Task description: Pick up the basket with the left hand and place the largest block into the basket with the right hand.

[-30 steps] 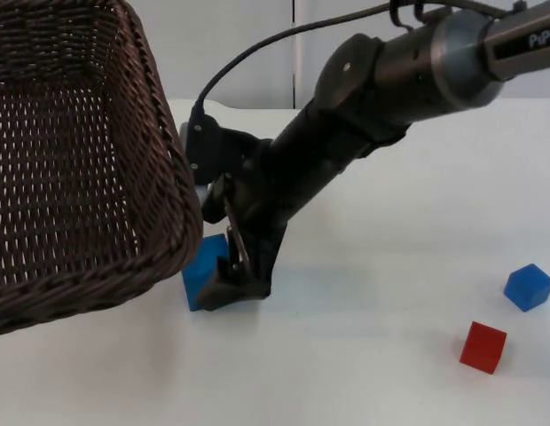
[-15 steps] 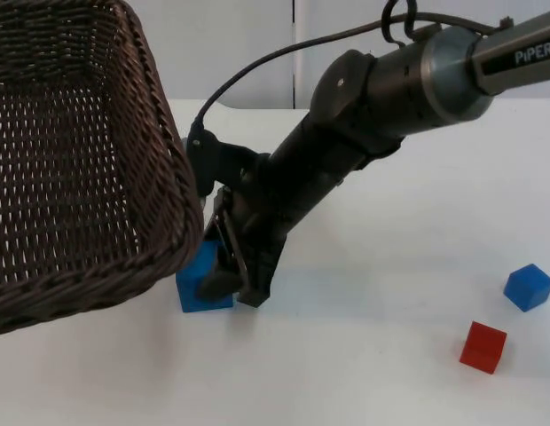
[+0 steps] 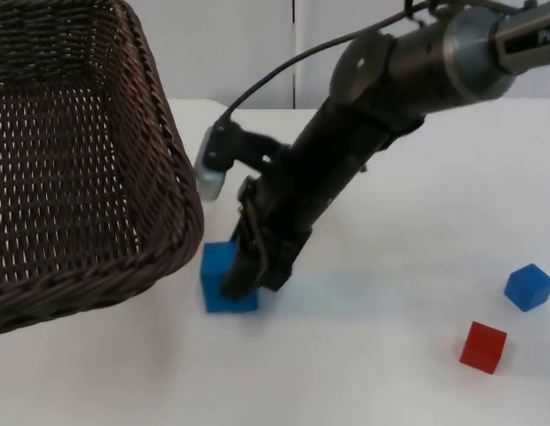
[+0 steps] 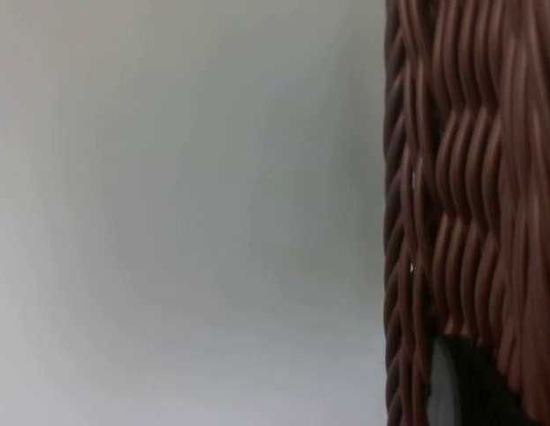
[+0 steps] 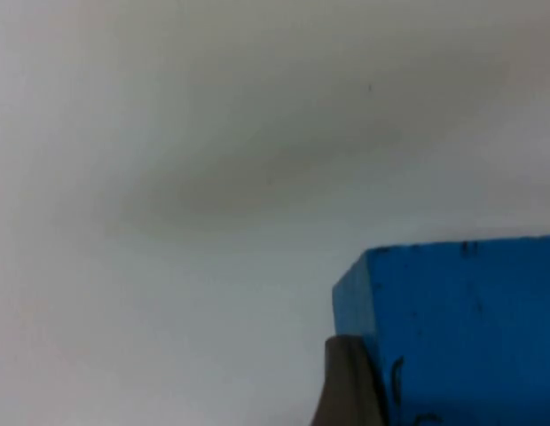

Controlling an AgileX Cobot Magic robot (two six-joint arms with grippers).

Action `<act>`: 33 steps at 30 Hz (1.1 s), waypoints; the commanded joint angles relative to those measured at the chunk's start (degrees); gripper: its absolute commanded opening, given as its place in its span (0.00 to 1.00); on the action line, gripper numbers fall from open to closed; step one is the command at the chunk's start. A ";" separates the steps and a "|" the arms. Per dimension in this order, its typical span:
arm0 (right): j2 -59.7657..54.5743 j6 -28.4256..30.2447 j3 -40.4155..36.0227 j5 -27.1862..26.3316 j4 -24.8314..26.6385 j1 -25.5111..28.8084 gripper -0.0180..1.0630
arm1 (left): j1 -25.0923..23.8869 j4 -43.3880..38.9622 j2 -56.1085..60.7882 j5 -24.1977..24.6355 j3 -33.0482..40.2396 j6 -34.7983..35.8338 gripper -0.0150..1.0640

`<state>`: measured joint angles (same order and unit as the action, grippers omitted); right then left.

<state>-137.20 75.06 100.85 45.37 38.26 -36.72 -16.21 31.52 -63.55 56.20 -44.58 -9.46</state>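
1. wicker basket (image 3: 80, 169) hangs lifted at the left, up off the white tabletop (image 3: 390, 355); can't tell the left claw's state.
2. right claw (image 3: 244, 288) pinching the big blue block (image 3: 223, 280) just beside the basket rim.
3. small blue block (image 3: 528, 286) and red block (image 3: 483, 346) sit well apart, far right.

My basket (image 3: 80, 169) runs off the top view's left and upper edges, so my left pincer holding it stays out of sight. My right pincer (image 3: 248, 284) covers much of the large blue block (image 3: 217, 266), and I cannot tell how its fingers stand. In my right wrist view that block (image 5: 461, 328) is cut by the frame. In my left wrist view the basket's weave (image 4: 470, 177) is cropped too.
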 commanded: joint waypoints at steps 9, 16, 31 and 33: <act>10.34 -15.48 0.05 7.45 -8.83 6.80 0.02 | -0.16 2.01 0.58 -0.42 0.08 0.22 0.01; 17.90 -21.85 0.05 8.61 -10.82 9.02 0.02 | -0.16 2.12 0.58 -0.54 0.08 0.22 0.01; 31.18 -29.60 0.05 9.45 -14.11 5.46 0.02 | -0.16 2.12 0.58 -0.64 0.08 0.22 0.01; 31.95 -29.60 0.05 9.64 -14.11 4.98 0.02 | -0.16 2.12 0.58 -0.64 0.08 0.22 0.01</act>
<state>-106.84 45.83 100.85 54.44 23.89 -30.96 -16.21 31.52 -63.55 56.20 -44.58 -9.46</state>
